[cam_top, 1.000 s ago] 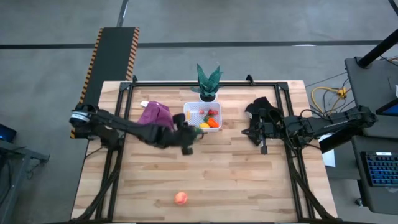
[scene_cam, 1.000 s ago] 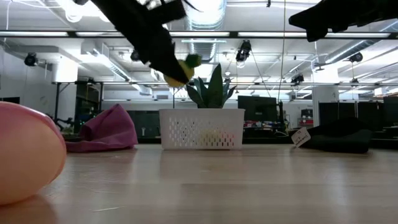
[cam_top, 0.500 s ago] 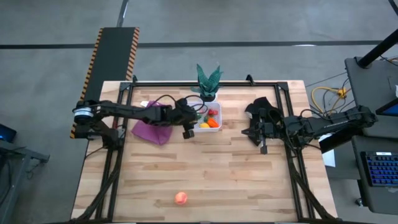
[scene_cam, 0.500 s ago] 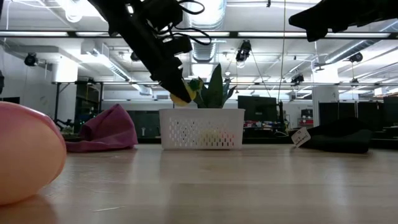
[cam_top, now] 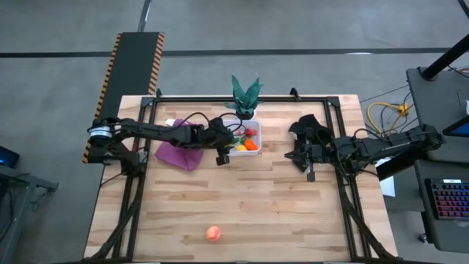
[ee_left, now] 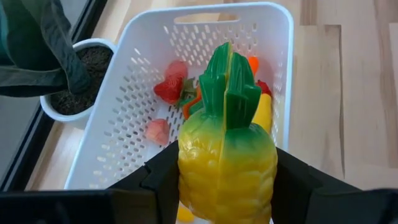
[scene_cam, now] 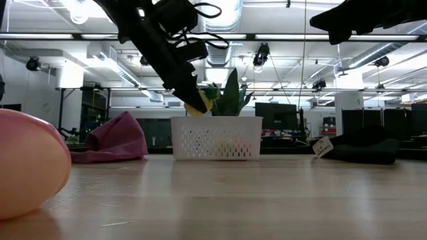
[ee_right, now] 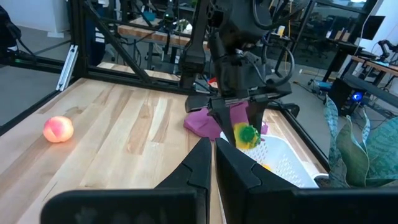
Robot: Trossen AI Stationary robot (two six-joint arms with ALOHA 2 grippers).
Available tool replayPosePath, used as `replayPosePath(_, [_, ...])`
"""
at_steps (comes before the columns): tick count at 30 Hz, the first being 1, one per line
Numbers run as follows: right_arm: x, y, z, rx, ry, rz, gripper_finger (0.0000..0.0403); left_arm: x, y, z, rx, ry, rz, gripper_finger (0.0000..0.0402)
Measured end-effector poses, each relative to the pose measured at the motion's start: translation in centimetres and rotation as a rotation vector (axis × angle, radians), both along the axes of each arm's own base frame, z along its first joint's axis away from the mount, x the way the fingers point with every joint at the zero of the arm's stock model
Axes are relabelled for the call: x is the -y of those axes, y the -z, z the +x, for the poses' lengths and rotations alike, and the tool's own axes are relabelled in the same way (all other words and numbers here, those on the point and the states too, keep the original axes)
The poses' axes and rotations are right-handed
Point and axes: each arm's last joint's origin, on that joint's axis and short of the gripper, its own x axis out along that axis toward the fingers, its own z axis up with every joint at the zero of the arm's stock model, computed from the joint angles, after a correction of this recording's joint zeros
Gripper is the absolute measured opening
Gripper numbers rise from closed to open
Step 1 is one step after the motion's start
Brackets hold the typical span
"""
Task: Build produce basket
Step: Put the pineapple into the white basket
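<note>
My left gripper hangs over the near left part of the white mesh basket, shut on a toy pineapple with a yellow body and a green crown. In the basket lie red berries, a lemon and a carrot. A peach-pink fruit rests on the table near its near edge. At the table's right, my right gripper is shut on nothing and held level above the table. My left gripper pinches the pineapple's yellow body between its two fingers, one on each side. The fingers slant down from the table's left toward the basket. The pineapple is lifted clear above the basket's rim, its green crown pointing away from the gripper.
A purple cloth lies crumpled left of the basket under my left arm. A black cloth lies on the right side of the table. A potted plant stands just beyond the basket at the far edge. Bare wood stretches across the near half.
My left gripper has carried the pineapple toward the table's far edge, from beside the basket's near side to over it, and has sunk a little. It has kept hold. Over the last half second it has hardly moved.
</note>
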Motion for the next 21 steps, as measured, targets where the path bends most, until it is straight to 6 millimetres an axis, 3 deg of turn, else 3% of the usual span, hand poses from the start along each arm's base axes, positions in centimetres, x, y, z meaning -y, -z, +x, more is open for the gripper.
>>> replayPosePath(5, [0.0,0.0,0.0,0.0,0.0,0.0,0.0013,-0.1,1.3,0.4,-0.041,-0.002,-0.005,0.0163])
replayPosePath(13, [0.0,0.0,0.0,0.0,0.001,0.003,0.0013,-0.3,1.1,0.6,-0.014,-0.006,-0.002,0.0169])
replayPosePath(21, [0.0,0.0,0.0,0.0,0.001,0.003,0.0013,-0.2,1.1,0.6,-0.013,-0.001,-0.009,0.0251])
